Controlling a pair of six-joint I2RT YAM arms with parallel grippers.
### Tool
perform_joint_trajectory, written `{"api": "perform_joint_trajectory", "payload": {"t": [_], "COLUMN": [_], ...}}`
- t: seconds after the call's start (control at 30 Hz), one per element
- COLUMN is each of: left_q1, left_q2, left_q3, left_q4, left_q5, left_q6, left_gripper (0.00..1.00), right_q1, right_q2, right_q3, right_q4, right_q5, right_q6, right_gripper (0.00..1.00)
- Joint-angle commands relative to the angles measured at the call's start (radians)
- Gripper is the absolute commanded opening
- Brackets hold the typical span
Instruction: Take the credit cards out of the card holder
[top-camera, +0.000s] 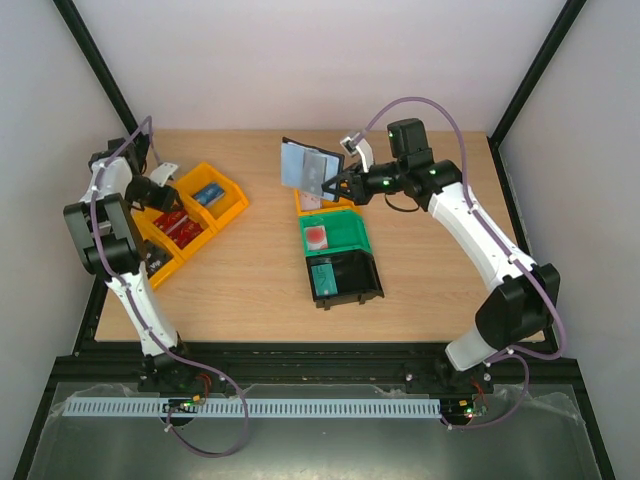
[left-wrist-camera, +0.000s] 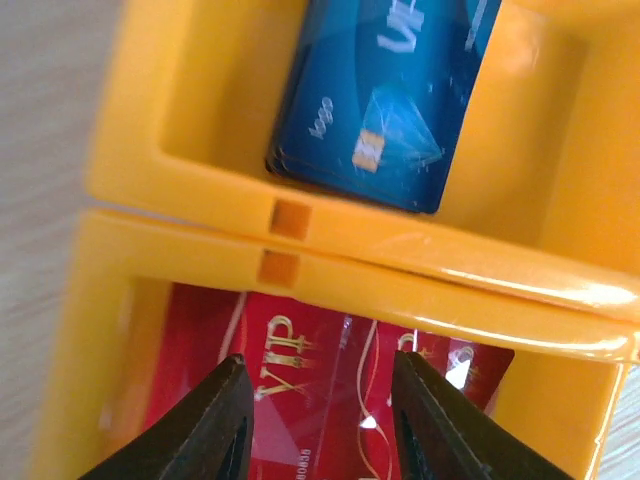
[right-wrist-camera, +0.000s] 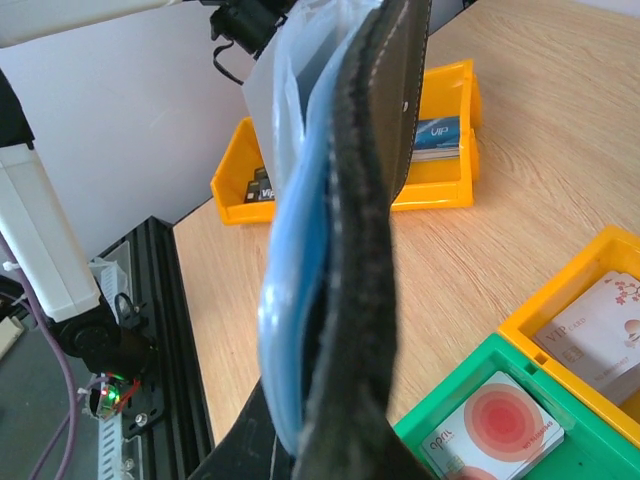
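The card holder is a black bifold with blue-grey lining, held upright above the table's back middle. My right gripper is shut on its lower edge. In the right wrist view the card holder stands edge-on and hides most of the right gripper. Red credit cards marked VIP lie in a yellow bin. My left gripper hangs open just above them with nothing between its fingers. From above, the left gripper is over that bin's red credit cards at the left.
A neighbouring yellow bin holds blue cards. Below the wallet sit a yellow bin, a green bin with pale red-spot cards, and a black bin with a teal card.
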Motion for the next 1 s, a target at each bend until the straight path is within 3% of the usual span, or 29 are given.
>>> {"api": "perform_joint_trajectory", "payload": {"t": [0.0, 0.1, 0.2, 0.33, 0.43, 0.63, 0.77, 0.97], "left_q1": [0.007, 0.001, -0.019, -0.118, -0.23, -0.345, -0.438, -0.49], "left_q2": [-0.115, -0.181, -0.298, -0.495, -0.638, -0.789, -0.905, -0.991], "left_q3": [0.01, 0.049, 0.025, -0.1, -0.173, -0.264, -0.401, -0.514], "left_q4": [0.065, -0.033, -0.055, 0.037, 0.046, -0.072, 0.046, 0.19], "left_q5": [0.054, 0.281, 0.534, 0.691, 0.734, 0.892, 0.852, 0.934], "left_q6": [-0.014, 0.043, 0.043, -0.031, -0.021, 0.0, -0.113, -0.276], "left_gripper": [0.41, 0.41, 0.48, 0.71, 0.98, 0.99, 0.99, 0.99], "right_q1": [0.005, 0.012, 0.04, 0.097, 0.138, 0.223, 0.267, 0.338], "right_q2": [-0.049, -0.063, -0.08, -0.091, -0.098, -0.135, -0.163, -0.191], "right_q3": [0.034, 0.023, 0.004, -0.002, -0.005, -0.053, -0.097, -0.151], "right_q4": [0.034, 0.083, 0.133, 0.146, 0.148, 0.16, 0.184, 0.241], "right_q5": [-0.013, -0.015, -0.018, -0.029, -0.059, -0.128, -0.144, -0.045], "right_q6": [0.038, 0.086, 0.125, 0.127, 0.129, 0.125, 0.136, 0.181], "right_gripper": [0.02, 0.02, 0.02, 0.02, 0.02, 0.02, 0.02, 0.02]}}
